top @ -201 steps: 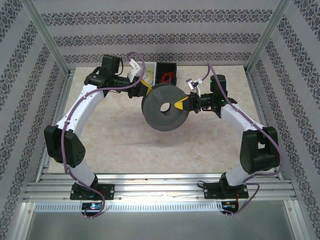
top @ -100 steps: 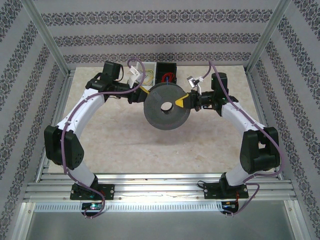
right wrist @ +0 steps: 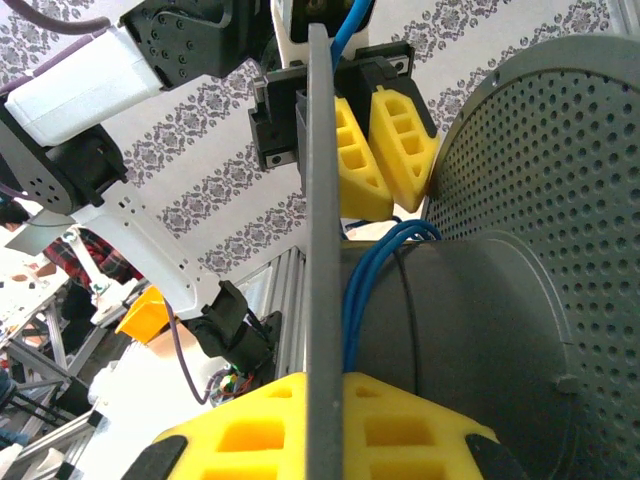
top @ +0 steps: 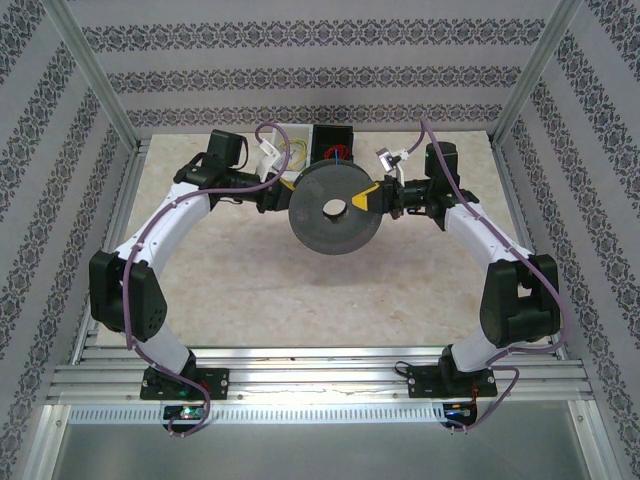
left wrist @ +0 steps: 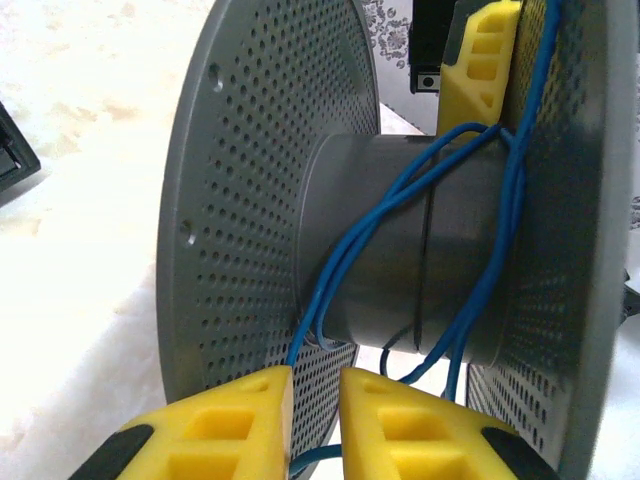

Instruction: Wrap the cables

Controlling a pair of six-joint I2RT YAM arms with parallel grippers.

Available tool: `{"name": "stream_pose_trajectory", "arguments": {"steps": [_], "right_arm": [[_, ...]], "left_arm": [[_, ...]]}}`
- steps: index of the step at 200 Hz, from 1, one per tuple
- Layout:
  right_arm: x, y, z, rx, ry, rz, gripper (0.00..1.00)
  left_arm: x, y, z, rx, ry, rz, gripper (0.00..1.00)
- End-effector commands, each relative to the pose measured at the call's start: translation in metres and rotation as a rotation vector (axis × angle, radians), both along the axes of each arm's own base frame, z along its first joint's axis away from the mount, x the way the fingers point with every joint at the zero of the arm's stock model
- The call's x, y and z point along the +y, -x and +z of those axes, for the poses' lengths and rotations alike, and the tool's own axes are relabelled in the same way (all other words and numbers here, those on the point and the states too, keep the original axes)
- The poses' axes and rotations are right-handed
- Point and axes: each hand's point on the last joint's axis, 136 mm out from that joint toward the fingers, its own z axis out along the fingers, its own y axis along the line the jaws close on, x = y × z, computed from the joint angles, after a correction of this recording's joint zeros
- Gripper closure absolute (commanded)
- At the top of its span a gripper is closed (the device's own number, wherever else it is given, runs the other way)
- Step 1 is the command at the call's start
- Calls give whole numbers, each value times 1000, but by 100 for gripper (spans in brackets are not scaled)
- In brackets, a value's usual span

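Note:
A dark grey spool (top: 325, 235) with perforated flanges hangs above the table's far middle, held between my two arms. My right gripper (top: 365, 198) is shut on the rim of one flange (right wrist: 318, 250), whose edge runs between its yellow fingers (right wrist: 420, 440). The thin blue wire (left wrist: 400, 200) lies in a few loose turns round the spool's core (left wrist: 380, 290) and shows again, as blue wire (right wrist: 360, 290), beside the flange. My left gripper (left wrist: 316, 385) sits at the opposite rim, fingers nearly together, with a strand of blue wire running down between them. From above, the left gripper (top: 283, 190) is at the spool's left.
Behind the spool stand a black bin (top: 335, 150) holding a red wire coil and a white box (top: 290, 148) with yellow parts. Purple arm cords (top: 262, 130) loop over both wrists. Aluminium frame posts (top: 100, 90) and patterned walls close in the table (top: 230, 280).
The spool and the right gripper have hardly moved, and the left gripper has come down a little. Both grips are unchanged.

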Motion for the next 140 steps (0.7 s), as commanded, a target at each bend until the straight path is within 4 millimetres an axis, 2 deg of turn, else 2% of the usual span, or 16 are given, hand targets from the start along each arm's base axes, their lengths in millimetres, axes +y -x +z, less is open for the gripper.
{"name": "stream_pose_trajectory", "arguments": {"steps": [1, 37, 81, 111, 140], "right_arm": [[-4, 4, 46, -213, -39, 18, 100], [-4, 3, 50, -225, -38, 11, 100], [-6, 2, 57, -245, -39, -1, 100], [-6, -3, 56, -238, -37, -11, 100], [-5, -8, 51, -211, -31, -23, 100]], "left_arm": [[-7, 14, 2, 20, 24, -30, 79], [-9, 16, -6, 44, 22, -34, 78], [-4, 19, -28, 87, -35, -4, 74], [3, 20, -38, 90, -89, 33, 63], [10, 16, -39, 64, -132, 73, 46]]}}
